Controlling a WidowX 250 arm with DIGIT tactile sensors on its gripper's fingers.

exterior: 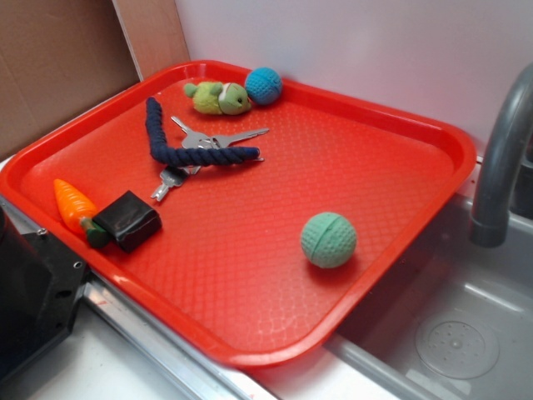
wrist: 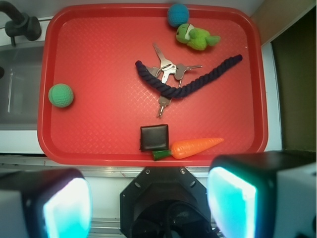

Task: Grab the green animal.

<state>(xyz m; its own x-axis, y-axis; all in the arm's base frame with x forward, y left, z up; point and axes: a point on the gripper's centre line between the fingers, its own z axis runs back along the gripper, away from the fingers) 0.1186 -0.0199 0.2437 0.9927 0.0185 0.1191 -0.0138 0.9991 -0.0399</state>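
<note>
The green animal [exterior: 219, 97] [wrist: 196, 36], a small yellow-green plush with a pale patch, lies at the far side of the red tray [exterior: 400, 125] [wrist: 99, 29], touching a teal-blue crocheted ball [exterior: 263, 85] [wrist: 177, 15]. My gripper [wrist: 148, 203] hangs high above the tray's near edge, far from the plush. It is open, with nothing between its two glowing pads [wrist: 67, 208]. In the exterior view the gripper itself is out of frame.
Also on the tray are a navy rope [exterior: 196, 150] [wrist: 188, 87] over a bunch of keys [exterior: 212, 137] [wrist: 168, 69], a toy carrot [exterior: 73, 207] [wrist: 195, 146], a black block [exterior: 127, 220] [wrist: 154, 137] and a mint ribbed ball [exterior: 328, 239] [wrist: 61, 95]. A sink [exterior: 466, 325] with a grey faucet [exterior: 500, 158] lies beside the tray.
</note>
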